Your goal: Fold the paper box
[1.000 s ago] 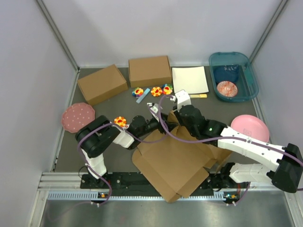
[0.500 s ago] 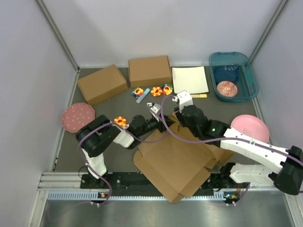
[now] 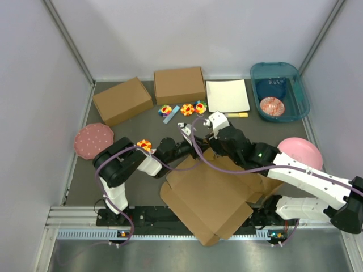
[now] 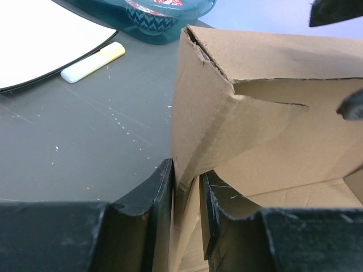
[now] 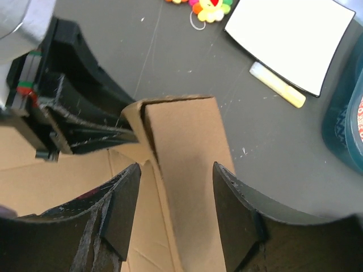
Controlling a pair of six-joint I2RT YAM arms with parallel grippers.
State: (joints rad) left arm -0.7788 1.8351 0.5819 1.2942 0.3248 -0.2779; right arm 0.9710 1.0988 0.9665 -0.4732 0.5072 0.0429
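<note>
The paper box (image 3: 207, 195) is a large brown die-cut cardboard sheet lying at the near middle of the table, its far flap raised upright. My left gripper (image 3: 194, 148) is shut on the lower edge of that raised flap; in the left wrist view its fingers (image 4: 186, 181) pinch the cardboard (image 4: 266, 113). My right gripper (image 3: 211, 139) is open and straddles the top of the same flap; in the right wrist view its fingers (image 5: 177, 173) stand on either side of the flap (image 5: 187, 141) without touching it. The left fingers (image 5: 85, 133) show beside it.
Two ready-made cardboard boxes (image 3: 122, 100) (image 3: 179, 85) and a white sheet (image 3: 227, 95) lie at the back. A teal bin (image 3: 279, 90) holds bowls. Pink plates sit left (image 3: 93, 140) and right (image 3: 299, 152). Flower toys (image 3: 187, 109) and a yellow marker (image 3: 238, 115) lie nearby.
My right gripper has moved a little toward the front of the table along the raised flap. The sheet shifted slightly. The left gripper has closed on the flap.
</note>
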